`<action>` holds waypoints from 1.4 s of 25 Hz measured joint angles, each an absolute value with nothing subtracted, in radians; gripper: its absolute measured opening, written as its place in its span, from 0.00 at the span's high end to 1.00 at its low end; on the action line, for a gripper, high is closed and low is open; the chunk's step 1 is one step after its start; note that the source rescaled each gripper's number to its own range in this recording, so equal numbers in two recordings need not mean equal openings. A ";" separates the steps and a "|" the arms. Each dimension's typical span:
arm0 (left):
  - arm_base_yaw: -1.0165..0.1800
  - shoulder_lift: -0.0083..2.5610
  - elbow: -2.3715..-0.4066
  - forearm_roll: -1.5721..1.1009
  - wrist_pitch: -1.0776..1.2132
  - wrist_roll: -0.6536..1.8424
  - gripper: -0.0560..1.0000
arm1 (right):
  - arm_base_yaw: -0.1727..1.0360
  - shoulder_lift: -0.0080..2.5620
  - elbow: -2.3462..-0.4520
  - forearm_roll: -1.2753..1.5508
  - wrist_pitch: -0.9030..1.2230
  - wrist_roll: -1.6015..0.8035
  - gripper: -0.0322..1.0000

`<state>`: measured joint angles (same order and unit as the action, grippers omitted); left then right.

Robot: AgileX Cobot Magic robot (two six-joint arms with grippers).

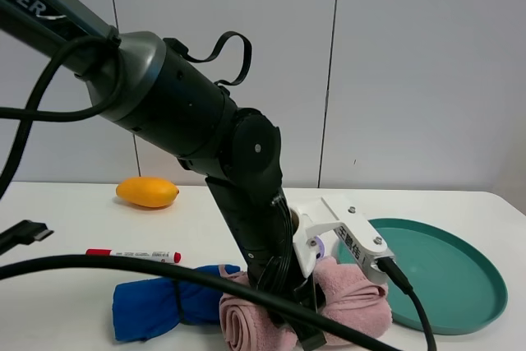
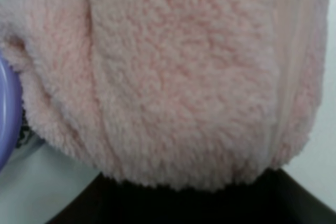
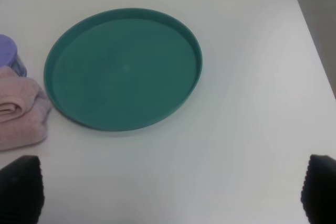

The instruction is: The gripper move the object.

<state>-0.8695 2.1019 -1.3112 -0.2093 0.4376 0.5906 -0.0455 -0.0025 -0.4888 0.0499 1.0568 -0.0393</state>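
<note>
A rolled pink towel (image 1: 353, 302) lies on the white table at the front, next to a purple-lidded jar (image 1: 319, 246). My left gripper (image 1: 306, 328) is down at the towel, its fingers mostly hidden by the arm. In the left wrist view the towel (image 2: 184, 77) fills the picture above the dark fingers, which look closed on it; the purple lid (image 2: 6, 114) shows at the edge. My right gripper (image 3: 168, 192) is open and empty above the table, near the teal plate (image 3: 123, 69). The towel (image 3: 18, 108) and the lid (image 3: 9, 56) also show there.
The teal plate (image 1: 460, 285) stands at the right. A blue cloth (image 1: 152, 302) lies left of the towel, with a red-capped marker (image 1: 136, 256) behind it and a yellow mango (image 1: 147, 192) at the back left. A black cable (image 1: 123, 267) crosses the front.
</note>
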 joint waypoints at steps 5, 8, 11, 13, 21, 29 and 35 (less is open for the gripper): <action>-0.870 2.102 -1.311 -0.210 0.438 0.585 0.84 | -0.045 -0.003 -0.489 0.050 1.057 -0.039 0.00; -0.870 2.100 -1.310 -0.210 0.439 0.546 0.46 | -0.045 -0.003 -0.489 0.050 1.057 -0.039 0.00; -0.870 2.097 -1.310 -0.210 0.439 0.520 0.33 | -0.045 -0.003 -0.489 0.050 1.057 -0.039 0.00; -0.870 2.097 -1.310 -0.210 0.439 0.515 0.31 | -0.045 -0.003 -0.489 0.050 1.057 -0.039 0.00; -0.870 2.062 -1.310 -0.209 0.455 0.515 0.31 | -0.045 -0.003 -0.489 0.050 1.057 -0.039 0.00; -0.870 1.927 -1.310 -0.209 0.469 0.484 0.25 | -0.045 -0.003 -0.489 0.050 1.057 -0.039 0.00; -0.870 1.799 -1.310 -0.208 0.477 0.417 0.03 | -0.045 -0.003 -0.489 0.050 1.057 -0.039 0.00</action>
<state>-0.8695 1.7993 -1.3101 -0.2082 0.4774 0.4172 -0.0455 -0.0025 -0.4888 0.0499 1.0568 -0.0393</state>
